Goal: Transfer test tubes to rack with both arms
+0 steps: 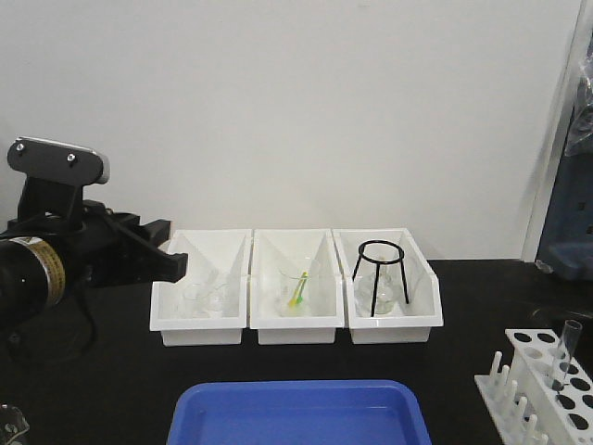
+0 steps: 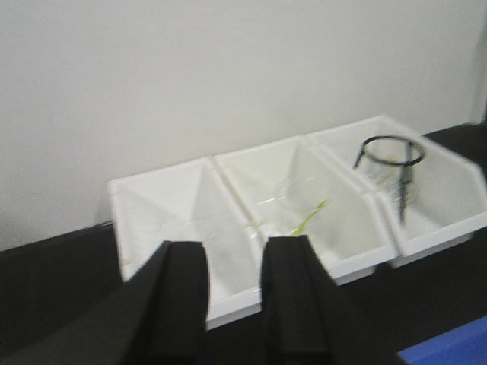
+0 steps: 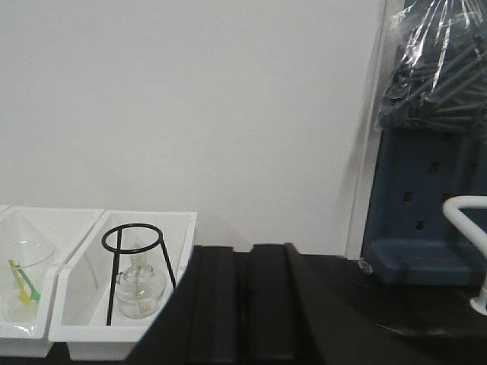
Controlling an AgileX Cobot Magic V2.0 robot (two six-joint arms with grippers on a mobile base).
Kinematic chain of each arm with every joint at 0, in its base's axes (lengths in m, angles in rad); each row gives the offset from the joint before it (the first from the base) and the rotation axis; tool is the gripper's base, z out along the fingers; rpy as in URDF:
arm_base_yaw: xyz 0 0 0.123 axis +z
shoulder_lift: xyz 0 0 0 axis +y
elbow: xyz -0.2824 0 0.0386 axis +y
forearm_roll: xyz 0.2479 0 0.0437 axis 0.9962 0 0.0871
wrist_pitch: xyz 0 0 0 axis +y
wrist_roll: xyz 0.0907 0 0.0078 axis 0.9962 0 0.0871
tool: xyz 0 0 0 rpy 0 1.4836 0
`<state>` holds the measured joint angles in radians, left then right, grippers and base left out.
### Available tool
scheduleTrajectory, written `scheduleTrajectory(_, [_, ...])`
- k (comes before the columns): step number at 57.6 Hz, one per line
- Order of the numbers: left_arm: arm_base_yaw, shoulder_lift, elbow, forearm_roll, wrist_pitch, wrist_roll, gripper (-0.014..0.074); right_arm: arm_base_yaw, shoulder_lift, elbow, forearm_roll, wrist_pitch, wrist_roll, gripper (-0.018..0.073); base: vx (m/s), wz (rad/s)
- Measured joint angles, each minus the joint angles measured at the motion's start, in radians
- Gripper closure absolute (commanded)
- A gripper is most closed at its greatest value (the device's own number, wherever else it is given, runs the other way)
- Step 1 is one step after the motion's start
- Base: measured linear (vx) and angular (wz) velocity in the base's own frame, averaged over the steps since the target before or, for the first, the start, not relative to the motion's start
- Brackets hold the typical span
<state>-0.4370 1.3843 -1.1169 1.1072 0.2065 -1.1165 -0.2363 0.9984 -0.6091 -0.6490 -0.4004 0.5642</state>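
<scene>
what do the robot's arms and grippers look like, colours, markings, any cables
In the front view the left arm is matte black and blocky, topped by a black block with two silver screws. A yellow label wraps its round joint, and a black cable loops beneath. Each wrist view shows a pair of flat, black, wedge-shaped fingers: left gripper, right gripper. No other markings are visible.

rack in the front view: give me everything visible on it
The rack is a small stand that looks like white plastic, at the lower right of the front view and cut off by the frame edges. Its top plate has round dark holes; a row of upright white pegs runs along its near-left side. It stands on the black table, right of the blue tray. One clear test tube stands upright in a hole. No gripper touches it.
</scene>
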Motion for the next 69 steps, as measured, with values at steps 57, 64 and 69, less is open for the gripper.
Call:
scheduleTrajectory(57, [0.000,-0.782,0.642,-0.887,0.109,0.779,0.0617,0.096,-0.273,0.001,-1.033,0.088,0.988,0.0568,0.00,0.00])
scheduleTrajectory(64, [0.000,-0.814,0.642,-0.888,0.110,0.779,0.0617,0.096,-0.273,0.001,-1.033,0.088,0.988,0.0568,0.00,0.00])
scheduleTrajectory(69, [0.000,-0.818,0.644,-0.888,0.112,0.779,0.0617,0.096,-0.273,0.001,-1.033,0.086,0.988,0.0568,0.00,0.00])
